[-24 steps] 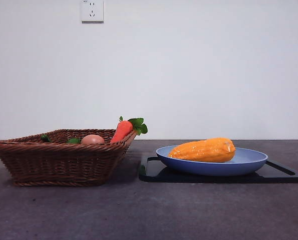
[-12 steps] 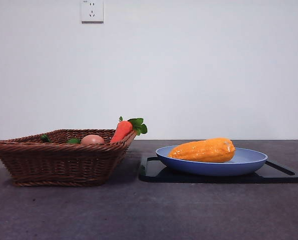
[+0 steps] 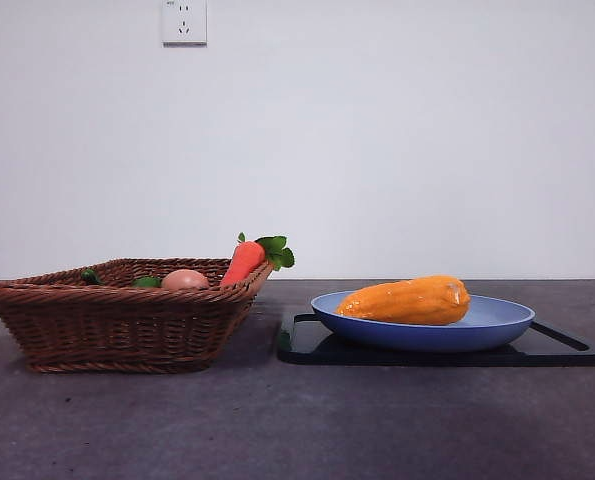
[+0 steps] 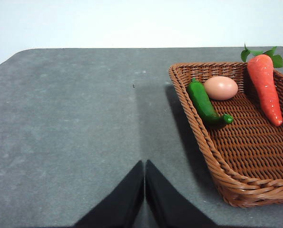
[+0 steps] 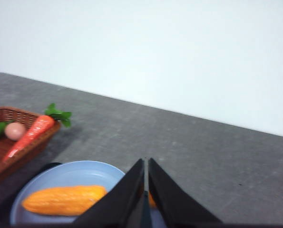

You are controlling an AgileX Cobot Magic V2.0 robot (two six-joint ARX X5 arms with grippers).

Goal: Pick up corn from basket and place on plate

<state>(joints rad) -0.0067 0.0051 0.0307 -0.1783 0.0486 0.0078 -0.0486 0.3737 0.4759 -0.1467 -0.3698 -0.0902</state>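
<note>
Front view: a dark grey matte table (image 3: 277, 430) runs back to a plain white wall (image 3: 377, 150) carrying a power socket (image 3: 184, 21) at 11 o'clock. The corn (image 3: 407, 300), glossy orange-yellow and bumpy, lies on its side in the light blue plate (image 3: 497, 325), which sits on a flat black tray (image 3: 567, 350) at 4 o'clock. The brown wicker basket (image 3: 117, 320) stands at 8 o'clock, apart from the tray, with a carrot (image 3: 243, 262) leaning on its rim and an egg (image 3: 184, 280) peeping over it. No arm shows here.

Left wrist view: the left gripper (image 4: 144, 166) hangs over bare table beside the basket, its jaws pressed together on nothing. A green cucumber (image 4: 203, 102) lies touching the egg; the carrot rests along the right side wall.

Right wrist view: the right gripper (image 5: 145, 164) is raised above the plate, jaws closed and empty, the corn below at 7 o'clock; the picture is slightly blurred.
</note>
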